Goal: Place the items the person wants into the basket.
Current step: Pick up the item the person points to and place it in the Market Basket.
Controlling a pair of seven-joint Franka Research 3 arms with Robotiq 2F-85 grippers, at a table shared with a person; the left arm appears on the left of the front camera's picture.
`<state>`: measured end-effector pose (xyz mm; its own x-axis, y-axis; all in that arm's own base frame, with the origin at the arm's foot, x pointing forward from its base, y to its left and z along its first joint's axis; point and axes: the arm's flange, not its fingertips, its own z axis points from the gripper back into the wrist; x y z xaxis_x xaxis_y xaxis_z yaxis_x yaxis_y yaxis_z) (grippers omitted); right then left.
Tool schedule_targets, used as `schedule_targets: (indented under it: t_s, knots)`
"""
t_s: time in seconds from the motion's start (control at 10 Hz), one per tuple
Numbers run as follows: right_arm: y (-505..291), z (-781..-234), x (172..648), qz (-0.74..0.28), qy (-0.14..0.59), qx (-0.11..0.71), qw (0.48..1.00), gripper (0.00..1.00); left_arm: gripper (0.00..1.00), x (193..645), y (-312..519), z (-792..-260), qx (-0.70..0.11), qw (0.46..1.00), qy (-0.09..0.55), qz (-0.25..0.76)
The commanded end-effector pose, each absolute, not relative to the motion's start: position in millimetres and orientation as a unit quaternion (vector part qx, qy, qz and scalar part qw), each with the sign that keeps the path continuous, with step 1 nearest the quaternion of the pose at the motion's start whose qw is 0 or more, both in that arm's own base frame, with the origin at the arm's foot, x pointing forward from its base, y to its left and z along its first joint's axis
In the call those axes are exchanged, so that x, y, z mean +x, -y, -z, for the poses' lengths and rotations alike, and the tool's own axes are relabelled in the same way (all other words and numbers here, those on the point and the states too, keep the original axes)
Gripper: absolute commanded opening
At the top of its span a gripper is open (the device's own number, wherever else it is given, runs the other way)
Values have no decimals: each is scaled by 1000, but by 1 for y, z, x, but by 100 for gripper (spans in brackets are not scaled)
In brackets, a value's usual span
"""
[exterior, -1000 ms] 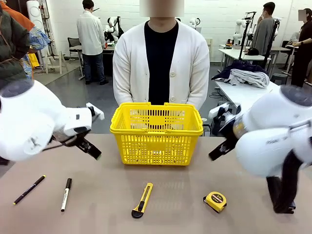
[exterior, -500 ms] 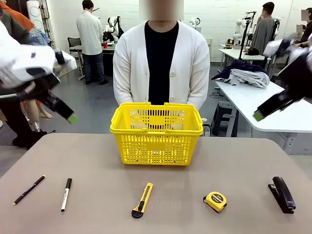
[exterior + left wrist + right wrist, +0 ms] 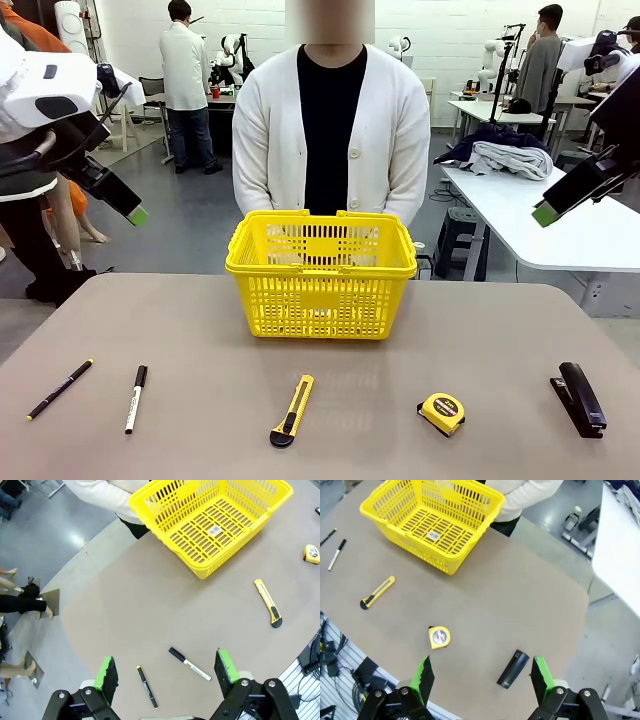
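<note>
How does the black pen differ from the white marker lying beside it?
The pen is all black and thinner; the marker has a white body with a black cap. The pen lies slanted; the marker points nearly straight across the table. Both lie flat on its left part, apart from each other.

Glossy plastic basket, matt tbl

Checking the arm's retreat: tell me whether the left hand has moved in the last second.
Yes. The left hand rose and drew left, away from the yellow lattice plastic basket.
</note>
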<state>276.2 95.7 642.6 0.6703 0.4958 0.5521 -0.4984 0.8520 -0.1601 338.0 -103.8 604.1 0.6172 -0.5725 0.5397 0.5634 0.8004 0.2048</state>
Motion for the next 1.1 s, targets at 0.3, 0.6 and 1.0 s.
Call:
schedule_targets:
  t_s: [0.3, 0.6, 1.0]
  knots:
    - [24, -620, 308, -334, 283, 253, 862, 100, 100, 376, 20, -601, -363, 815, 216, 397]
    - [113, -582, 319, -289, 309, 301, 855, 100, 100, 384, -65, -591, -423, 791, 247, 366]
    - [198, -569, 285, -231, 347, 342, 842, 100, 100, 355, -157, -586, -419, 797, 291, 322]
